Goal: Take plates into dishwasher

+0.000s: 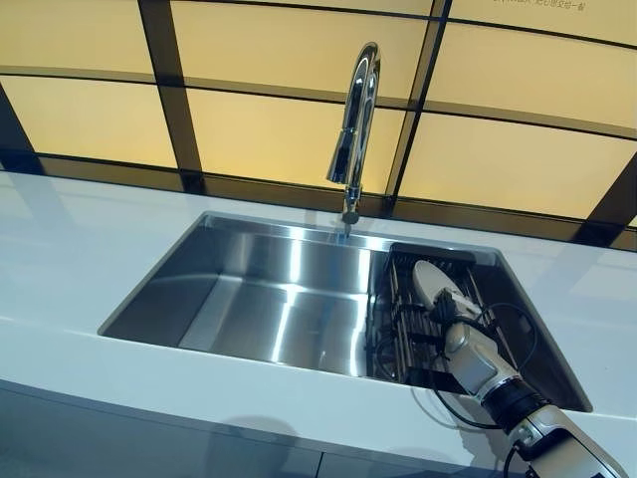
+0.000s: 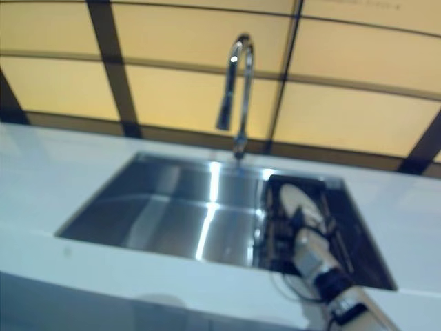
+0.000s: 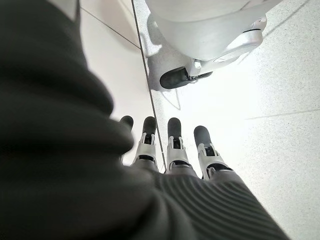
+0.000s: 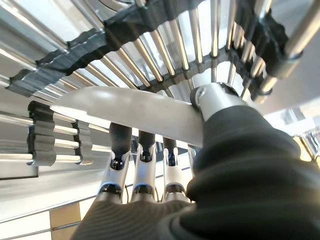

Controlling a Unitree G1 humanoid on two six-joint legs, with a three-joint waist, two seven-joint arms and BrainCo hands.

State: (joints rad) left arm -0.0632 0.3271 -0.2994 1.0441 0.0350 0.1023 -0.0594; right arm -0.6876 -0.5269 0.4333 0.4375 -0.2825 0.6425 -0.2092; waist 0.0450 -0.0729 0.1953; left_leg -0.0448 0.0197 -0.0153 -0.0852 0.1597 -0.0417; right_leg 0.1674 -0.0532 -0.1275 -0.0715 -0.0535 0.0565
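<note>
A white plate [image 1: 428, 278] stands on edge in a dark wire rack [image 1: 396, 344] at the right end of the steel sink [image 1: 269, 289]. My right hand [image 1: 466, 347] reaches down into the rack from the lower right. In the right wrist view its fingers [image 4: 121, 140] lie under the plate [image 4: 125, 106] and its thumb [image 4: 216, 99] presses on the rim, pinching it among the rack's metal bars. My left hand [image 3: 175, 152] shows only in its own wrist view, hanging over the floor with straight fingers and holding nothing.
A tall chrome faucet [image 1: 355, 119] rises behind the sink's middle. White countertop [image 1: 70, 249] surrounds the sink, and yellow wall panels with dark frames stand behind it. A white base on a black caster [image 3: 175, 79] rests on the floor near the left hand.
</note>
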